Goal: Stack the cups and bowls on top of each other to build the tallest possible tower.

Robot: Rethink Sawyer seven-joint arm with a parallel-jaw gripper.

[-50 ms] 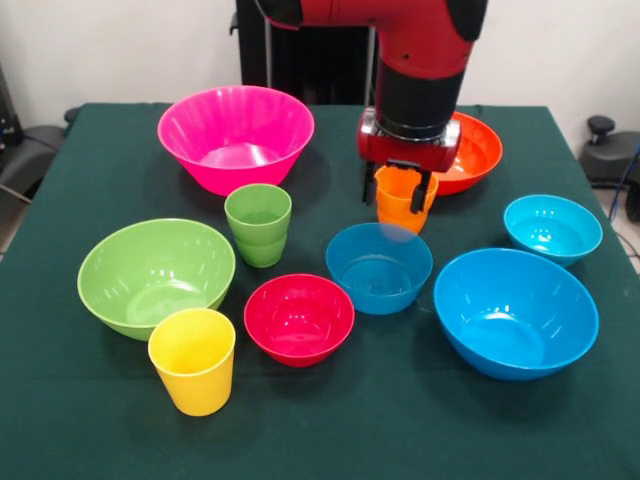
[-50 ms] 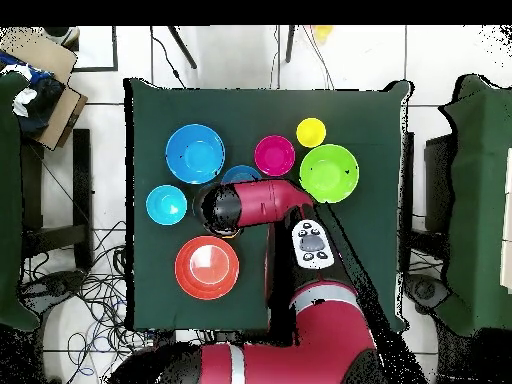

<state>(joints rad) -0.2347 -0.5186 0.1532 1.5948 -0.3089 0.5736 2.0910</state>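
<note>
My gripper [image 1: 396, 188] hangs over the middle of the table, and its fingers [image 1: 420, 192] flank the rim of the orange cup [image 1: 403, 212], open. That cup sits just behind a small blue bowl [image 1: 378, 268]. The green cup [image 1: 258, 225] and the yellow cup [image 1: 192, 360] stand upright and apart. Bowls lie singly around them: pink [image 1: 235, 135], orange [image 1: 478, 155], light green [image 1: 155, 275], red [image 1: 298, 318], large blue [image 1: 515, 312] and small cyan [image 1: 552, 228]. In the overhead view the arm [image 2: 255, 205] hides the gripper and the orange cup.
The table [image 1: 90, 160] has a dark green cloth. Nothing is stacked on anything else. Black feet of stands show beside the table's edges, one of them [image 2: 430, 180] on the right in the overhead view.
</note>
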